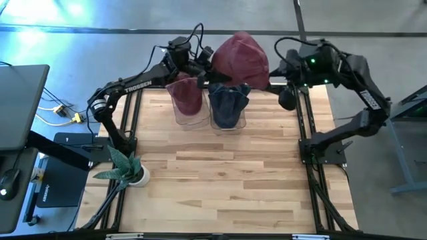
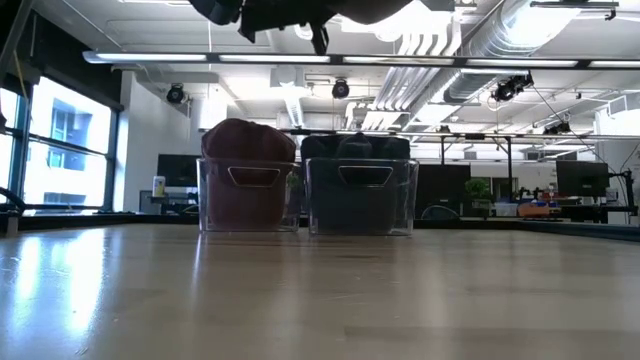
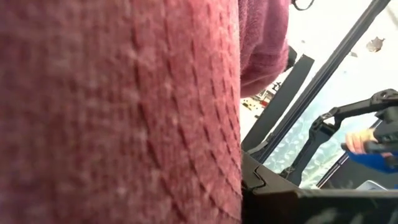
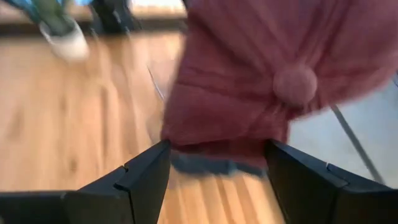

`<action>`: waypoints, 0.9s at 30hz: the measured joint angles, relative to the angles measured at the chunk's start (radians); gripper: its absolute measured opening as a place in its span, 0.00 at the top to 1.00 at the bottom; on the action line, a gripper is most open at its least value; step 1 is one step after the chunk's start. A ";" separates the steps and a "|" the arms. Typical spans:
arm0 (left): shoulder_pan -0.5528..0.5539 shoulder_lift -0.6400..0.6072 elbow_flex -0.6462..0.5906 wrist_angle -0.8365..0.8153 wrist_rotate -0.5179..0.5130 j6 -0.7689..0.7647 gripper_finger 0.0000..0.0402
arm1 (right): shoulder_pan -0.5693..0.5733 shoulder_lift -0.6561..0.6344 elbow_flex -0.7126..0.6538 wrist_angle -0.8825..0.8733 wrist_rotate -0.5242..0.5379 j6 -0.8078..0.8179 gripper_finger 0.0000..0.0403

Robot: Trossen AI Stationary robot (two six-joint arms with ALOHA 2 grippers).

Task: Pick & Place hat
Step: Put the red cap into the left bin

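A maroon cloth hat [image 1: 240,59] with a round button on its crown [image 4: 295,84] hangs in the air above the far edge of the table, over two clear bins. My left gripper [image 1: 204,65] is shut on the hat's left side; in the left wrist view the hat [image 3: 118,112] partly covers the fingers. My right gripper [image 4: 217,158] stands open just right of the hat, touching nothing. One bin [image 2: 248,195] holds maroon hats, the other [image 2: 360,195] dark blue ones. My left gripper holds the hat at its left edge [image 1: 217,61], coming in level from the table's left. The cloth fills much of the wrist view and partly hides the fingers, so the kind of hold does not show. The hat hangs clear of the bins and the table.
The two bins [image 1: 208,107] stand side by side at the table's far middle. A potted plant [image 1: 127,168] sits at the left edge. The wooden tabletop [image 1: 220,180] in front of the bins is bare. Black frame rails [image 1: 304,127] run along the table's sides.
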 joint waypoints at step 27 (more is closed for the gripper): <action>-0.001 0.001 0.000 0.011 -0.018 -0.012 0.98 | 0.077 -0.182 -0.430 0.685 -0.012 0.211 0.94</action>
